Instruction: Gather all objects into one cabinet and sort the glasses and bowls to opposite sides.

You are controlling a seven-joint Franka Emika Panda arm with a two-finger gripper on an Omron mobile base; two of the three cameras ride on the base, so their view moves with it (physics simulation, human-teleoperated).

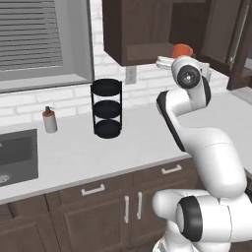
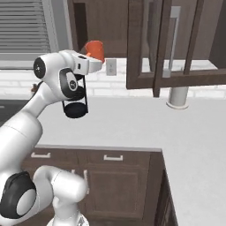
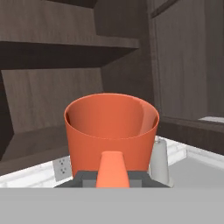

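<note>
We observe the jaws clamped on the handle of the bright orange handled mug (image 3: 111,131), held upright just below the open dark-brown wooden wall cabinet (image 3: 65,48), above the pale worktop (image 1: 138,138).

Orange mug (image 3: 111,131): upright, empty, handle toward camera, centre frame, raised before the open dark-brown cabinet (image 3: 65,43) and its bare shelves.
</note>
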